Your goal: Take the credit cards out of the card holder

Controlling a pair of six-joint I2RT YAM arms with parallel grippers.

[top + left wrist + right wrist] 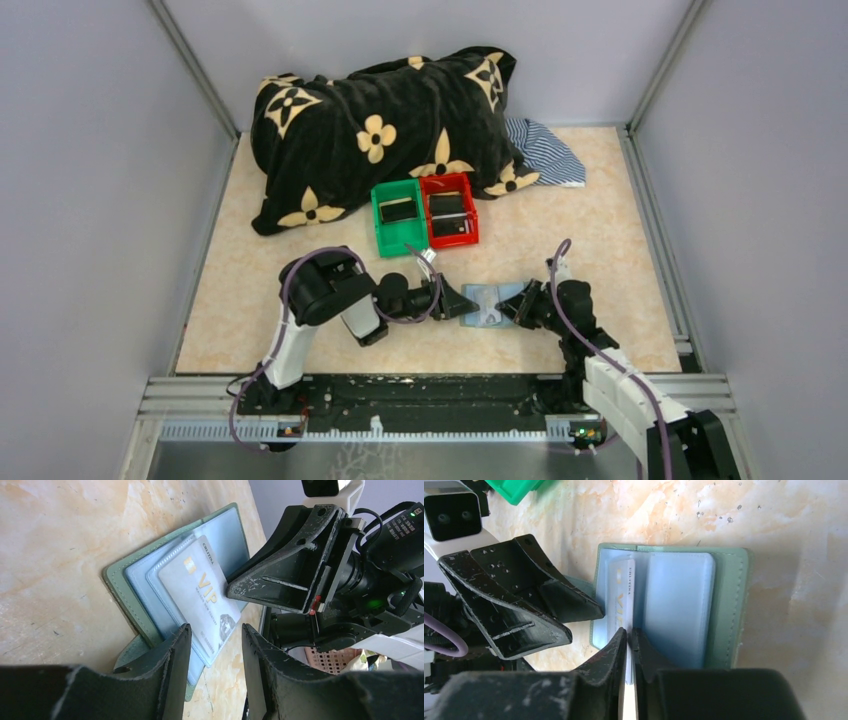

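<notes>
The grey-green card holder (490,302) lies open on the table between my two grippers, its blue-grey inside up. A pale card marked VIP (202,592) sits in its clear slots and also shows in the right wrist view (622,597). My right gripper (629,632) is shut on the thin edge of this card or its sleeve. My left gripper (216,630) is open, its fingers straddling the card's near corner without touching it. Dark cards (447,205) lie in the bins.
A green bin (378,220) and a red bin (474,215) stand side by side just behind the holder. A black pillow with tan flowers (380,130) and a striped cloth (545,150) lie at the back. The grippers' tips are close together.
</notes>
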